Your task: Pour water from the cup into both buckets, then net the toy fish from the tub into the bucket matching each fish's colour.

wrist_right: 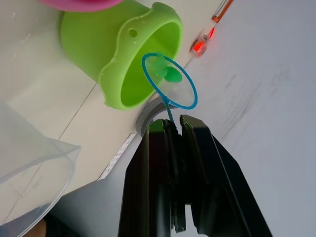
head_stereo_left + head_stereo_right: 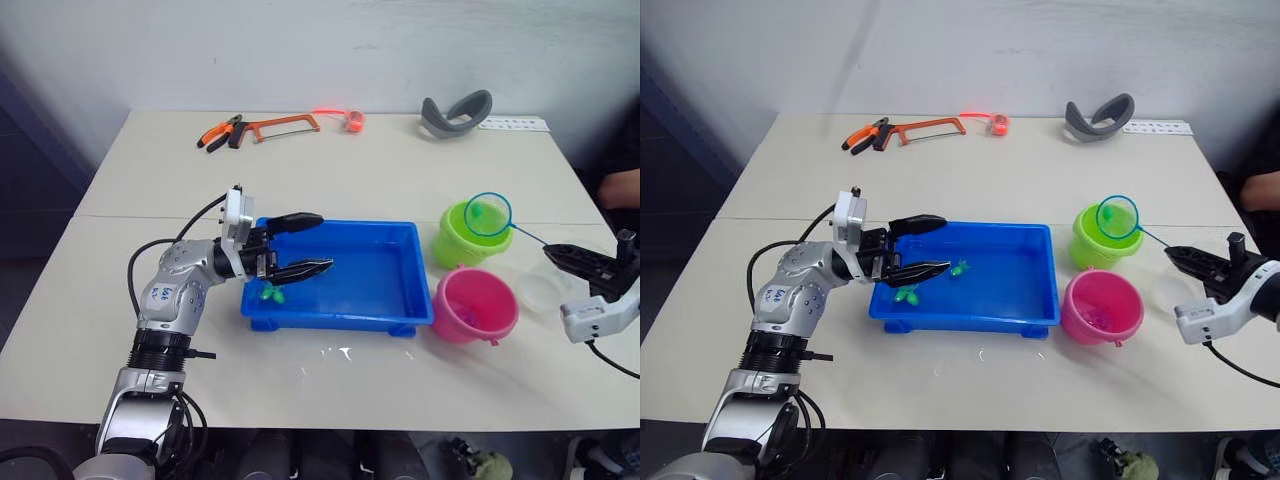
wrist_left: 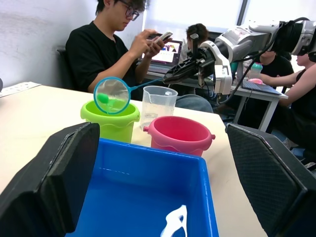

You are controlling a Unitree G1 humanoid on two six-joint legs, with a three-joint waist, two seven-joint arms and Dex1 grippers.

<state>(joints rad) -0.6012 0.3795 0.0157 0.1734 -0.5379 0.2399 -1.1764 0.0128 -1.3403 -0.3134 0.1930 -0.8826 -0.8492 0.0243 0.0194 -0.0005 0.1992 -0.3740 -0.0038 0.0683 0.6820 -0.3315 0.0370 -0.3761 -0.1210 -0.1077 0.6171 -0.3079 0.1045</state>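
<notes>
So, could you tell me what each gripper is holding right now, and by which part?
The right gripper pinches the net by the end of its thin handle, hoop above the green bucket. The left gripper is open over the tub, holding nothing.

Left arm (image 2: 170, 300) is mostly silver-grey metal shells with a ribbed black collar near the elbow and tiny blue lettering on the forearm. Black cables loop loose off the side. A white block sits at the wrist, then two chunky black fingers (image 2: 300, 270) with textured pads. Right arm (image 2: 1220, 305) has a white wrist housing and black cable.
</notes>
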